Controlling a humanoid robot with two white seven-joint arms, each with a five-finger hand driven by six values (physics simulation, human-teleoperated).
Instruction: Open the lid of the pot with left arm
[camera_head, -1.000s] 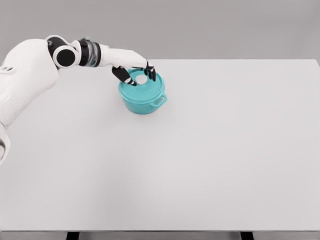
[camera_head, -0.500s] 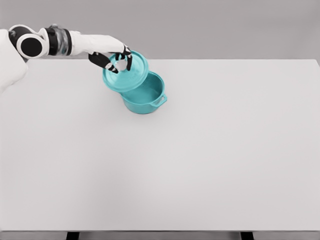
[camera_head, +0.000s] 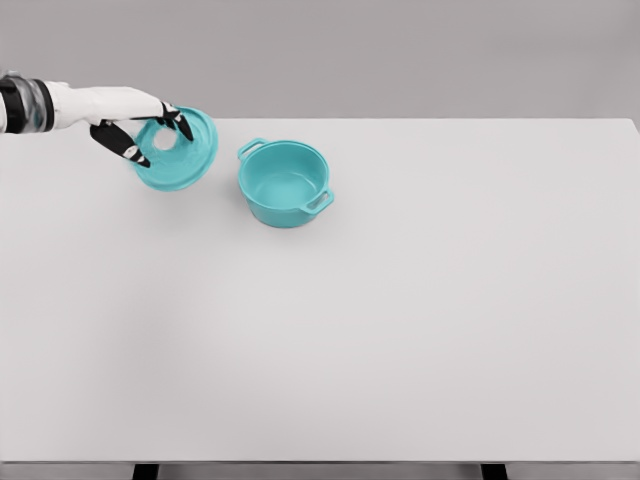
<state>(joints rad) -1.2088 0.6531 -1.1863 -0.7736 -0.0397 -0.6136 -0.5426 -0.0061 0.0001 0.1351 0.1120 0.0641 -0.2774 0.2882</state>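
While the pot (camera_head: 285, 184) sits where it was toward the back of the white counter (camera_head: 400, 320), just left of its middle, we see that the lid (camera_head: 178, 149) has travelled well away from it since half a second ago. Back then the lid hung tilted just over the pot's far-left rim; now it is let go, clear to the left, apart from the pot, with a strip of bare counter showing between them. We see the left robot hand (camera_head: 140, 128) with its dark fingers (camera_head: 128, 149) spread open around the pale knob at the lid's middle, so it no longer has the lid in its grasp. The lid is tilted, its top face turned toward us and to the left. The forearm has drawn back too: a second ago the shoulder and upper arm filled the left side, whereas now only the wrist and hand reach in from the left edge. With the lid off, we look straight into the pot's teal interior, its two side handles showing at far left and near right.
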